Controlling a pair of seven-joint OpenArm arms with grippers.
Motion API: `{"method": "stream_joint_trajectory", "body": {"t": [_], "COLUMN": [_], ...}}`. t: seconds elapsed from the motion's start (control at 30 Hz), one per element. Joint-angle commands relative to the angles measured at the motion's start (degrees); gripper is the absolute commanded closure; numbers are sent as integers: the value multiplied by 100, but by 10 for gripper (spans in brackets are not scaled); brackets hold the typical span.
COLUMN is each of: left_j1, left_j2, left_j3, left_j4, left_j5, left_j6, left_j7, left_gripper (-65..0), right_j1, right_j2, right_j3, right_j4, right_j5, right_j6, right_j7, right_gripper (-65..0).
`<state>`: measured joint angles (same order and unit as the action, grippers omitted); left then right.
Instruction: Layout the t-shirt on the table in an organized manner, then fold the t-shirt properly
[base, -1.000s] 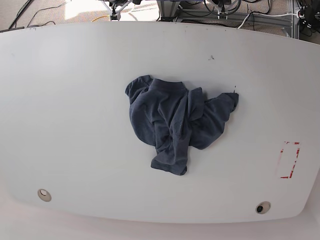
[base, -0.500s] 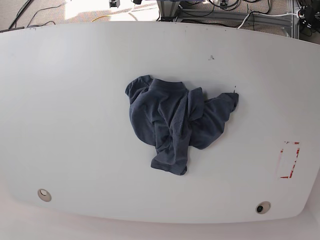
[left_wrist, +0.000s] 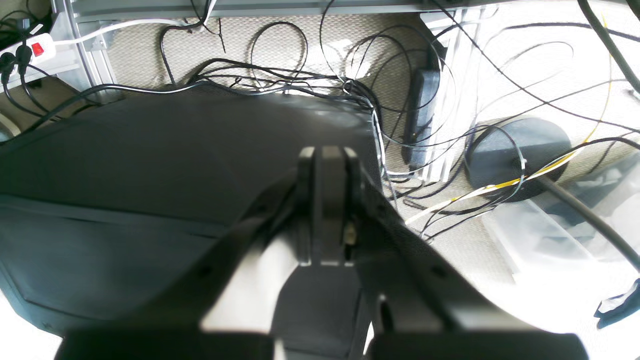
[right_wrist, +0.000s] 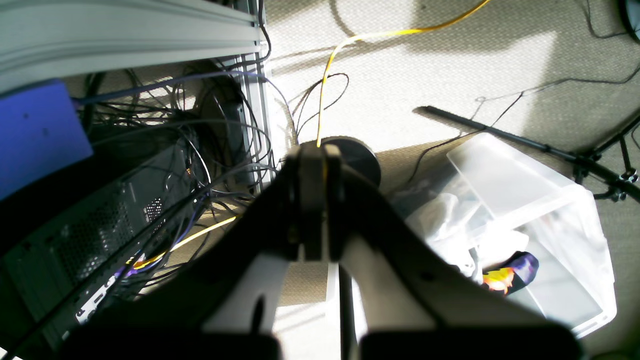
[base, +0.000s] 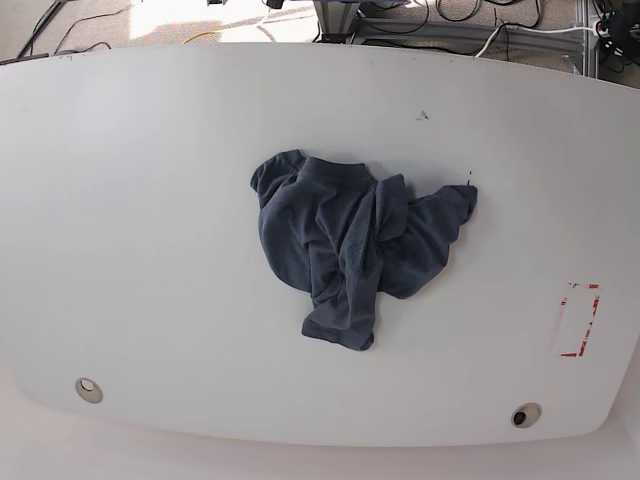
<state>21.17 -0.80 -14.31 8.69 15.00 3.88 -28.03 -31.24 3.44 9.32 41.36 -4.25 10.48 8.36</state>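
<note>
Crumpled t-shirt alone on the table, both arms off to the side with jaws pressed together.

Base view: the dark navy t-shirt (base: 355, 245) lies bunched in a heap near the middle of the white table (base: 150, 220), one sleeve-like flap reaching toward the view's right; two grommet holes (base: 88, 389) sit near the front edge and a red rectangle outline (base: 578, 320) marks the right side; neither arm appears here. Left wrist view: only here the left gripper (left_wrist: 327, 165) shows, its fingers closed flat against each other with nothing between them, over a dark panel (left_wrist: 125, 175), tangled cables (left_wrist: 300, 80) and carpet. Right wrist view: the right gripper (right_wrist: 314, 165) is likewise closed and empty, above a computer case (right_wrist: 75, 235), a yellow cable (right_wrist: 345, 45) and a clear plastic bin (right_wrist: 525, 200); shirt and table are out of sight.
</note>
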Motion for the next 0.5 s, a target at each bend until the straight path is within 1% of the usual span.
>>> {"method": "stream_joint_trajectory", "body": {"t": [0.0,0.23,0.37,0.47], "left_j1": [200,472,797,1052], "left_j2": [-109,-180,-180,-162], "left_j3": [-7,-16,-16,-16], "left_j4": [-3,32,525,991], "left_j5": [-10,-10,-10,-10], "left_j6": [30,30,30,30], "left_j7": [-252,-621,-779,-788], "left_gripper": [-4,-4,-4,-4], "right_j1": [-273,-713,-1003,-1196], "right_j2": [21,29,29,29], "right_j3": [13,13,13,13], "right_j4": [351,897,1231,1503], "right_j5": [16,51,51,51], "right_j6": [20,20,29,29], "right_j7": [21,12,12,12], "right_gripper": [-6,-6,-6,-6]}}
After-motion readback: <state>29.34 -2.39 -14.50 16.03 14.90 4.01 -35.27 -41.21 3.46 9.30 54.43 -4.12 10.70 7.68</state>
